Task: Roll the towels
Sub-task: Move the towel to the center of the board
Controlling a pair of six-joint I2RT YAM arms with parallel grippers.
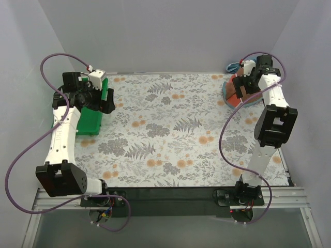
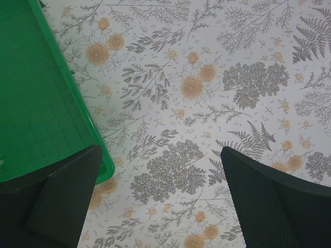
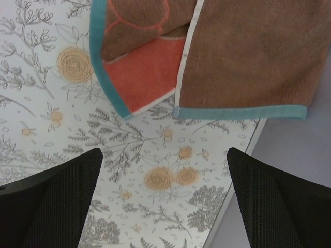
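Both stand spread: my left end effector (image 2: 160,178) over the tabletop (image 2: 217,82) at the green bin's (image 2: 36,103) edge, my right end effector (image 3: 163,178) above the rust-brown towel (image 3: 253,51).

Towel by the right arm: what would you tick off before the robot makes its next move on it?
1. Right gripper open and empty: ok.
2. Towel just ahead of that gripper: ok.
3. Towel lying flat for rolling: not ok, it is folded over itself.
4. Towel wholly on the table: not ok, one corner reaches past the edge.
5. Left gripper open and out of the way: ok, it is across the table by the green bin.
6. Second towel found: cannot tell; only a bit of blue shows at the far corner.
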